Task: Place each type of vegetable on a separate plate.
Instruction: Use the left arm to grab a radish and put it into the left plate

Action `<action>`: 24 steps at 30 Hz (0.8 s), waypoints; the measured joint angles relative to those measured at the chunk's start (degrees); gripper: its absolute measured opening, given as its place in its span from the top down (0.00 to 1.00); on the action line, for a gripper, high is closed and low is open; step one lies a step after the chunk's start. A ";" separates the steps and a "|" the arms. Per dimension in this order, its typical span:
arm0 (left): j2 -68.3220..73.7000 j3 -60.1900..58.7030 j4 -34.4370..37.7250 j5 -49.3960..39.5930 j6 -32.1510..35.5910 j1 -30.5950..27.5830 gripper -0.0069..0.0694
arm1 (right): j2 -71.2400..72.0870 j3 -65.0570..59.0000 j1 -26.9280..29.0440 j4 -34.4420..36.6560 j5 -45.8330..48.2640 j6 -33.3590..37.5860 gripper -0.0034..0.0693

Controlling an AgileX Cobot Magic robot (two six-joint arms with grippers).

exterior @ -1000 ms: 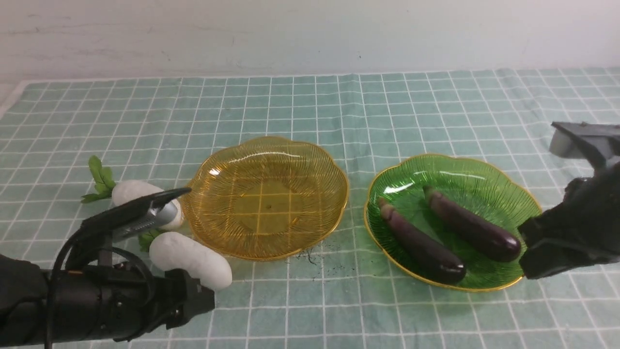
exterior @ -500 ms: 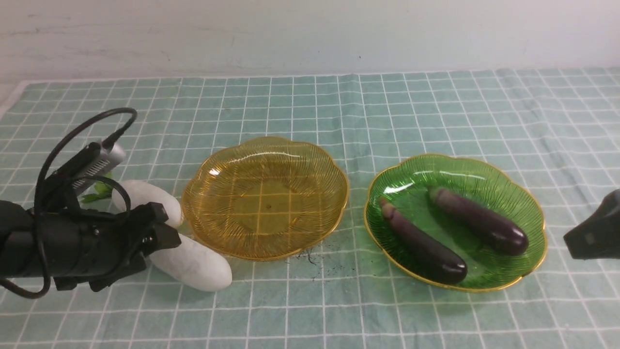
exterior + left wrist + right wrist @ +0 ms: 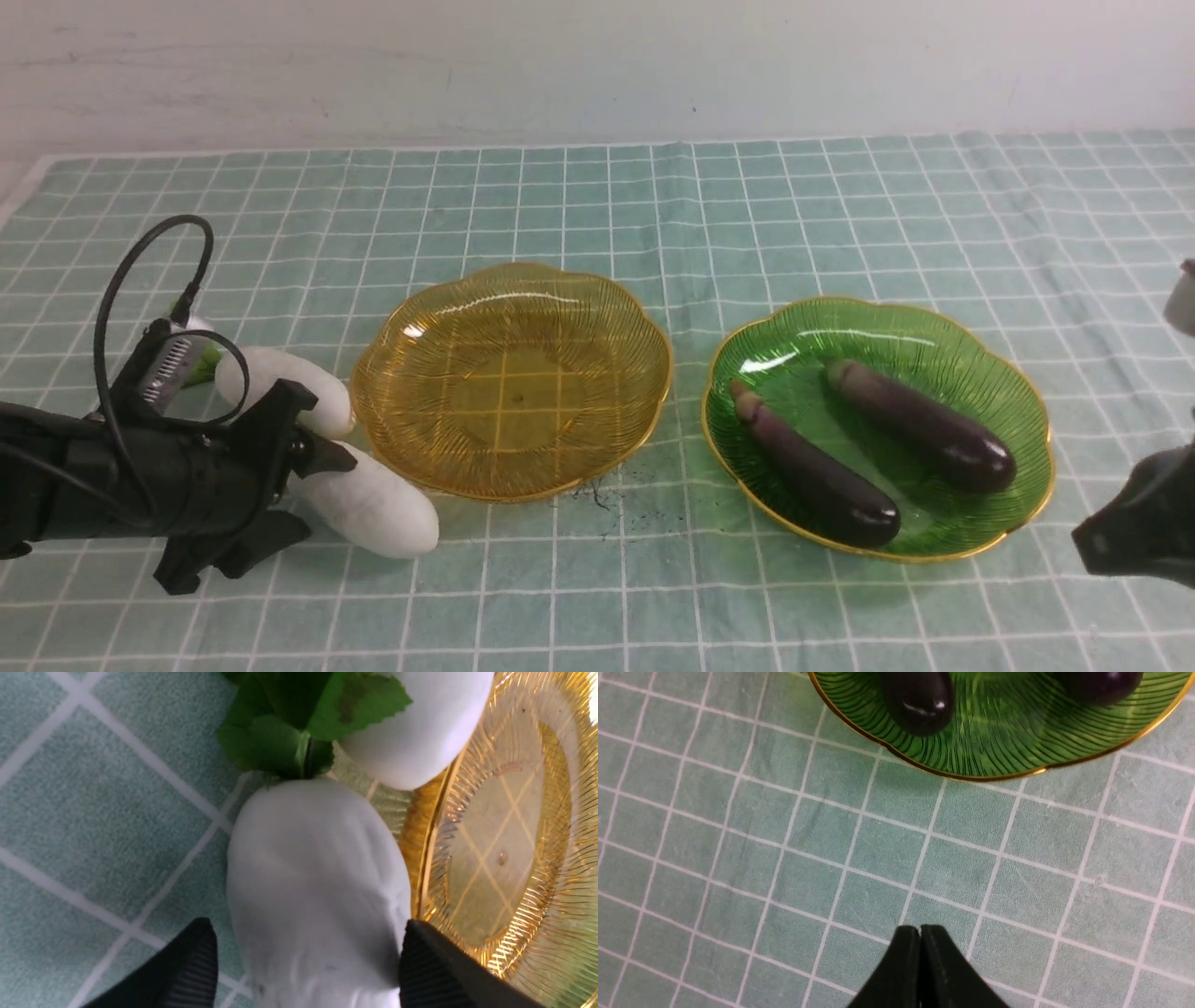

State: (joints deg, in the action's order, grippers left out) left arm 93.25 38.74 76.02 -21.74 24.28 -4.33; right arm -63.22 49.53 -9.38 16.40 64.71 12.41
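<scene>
Close the left jaws, now spread with one ribbed pad on either side of the near radish and not yet pinching, slowly and squarely across the plump body. Squeeze only until firm: smooth, matt white skin on a rounded form, likely to squirt out of a hard or off-centre pinch. Lift straight up before swinging over the amber plate. Avoid dragging sideways, given the radish's place toward the front-left corner of the surface, flank just beside that gold rim, and the risk of shoving so light-looking a dish. Mind the far radish just behind, also hard by the rim, and the soft green leaves crowded between the two.

Set down low and lengthwise in the translucent, finely ribbed, scalloped hollow, leaving room for a second. Expect some sliding of a round body on that glossy material, and of the dish on the checked cloth.

Leave alone the green plate toward the right edge, already holding both eggplants: slender, glossy, dark purple, side by side and apart. Hold the right jaws, pressed together on nothing above bare cloth near that plate's front rim, clear of it.
</scene>
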 joint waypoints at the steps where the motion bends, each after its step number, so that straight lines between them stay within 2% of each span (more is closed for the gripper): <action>1: 0.00 0.00 0.07 0.14 0.24 0.00 0.31 | 0.00 -0.08 0.00 0.00 0.00 0.00 0.97; 7: 0.16 0.00 1.84 0.90 5.06 0.00 0.32 | 0.05 -0.38 0.00 -0.24 -1.04 0.00 0.97; 10: 0.16 0.11 2.15 0.96 7.53 0.00 0.42 | 0.05 -0.38 0.00 -0.73 -1.24 0.00 0.97; 13: 0.11 0.16 1.75 1.09 10.31 0.00 0.46 | 0.05 -0.38 0.00 -1.09 -1.24 0.00 0.97; 19: -0.51 0.23 -1.01 0.48 13.27 0.00 0.47 | 0.05 -0.38 0.00 -1.11 -1.24 0.00 0.97; 24: -3.50 0.05 -6.86 -1.55 13.27 0.00 0.49 | 0.05 -0.38 0.00 -1.11 -1.24 0.00 0.97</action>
State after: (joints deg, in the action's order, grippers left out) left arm 89.74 38.79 69.17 -23.28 37.56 -4.33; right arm -63.17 49.15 -9.38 15.29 63.47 12.41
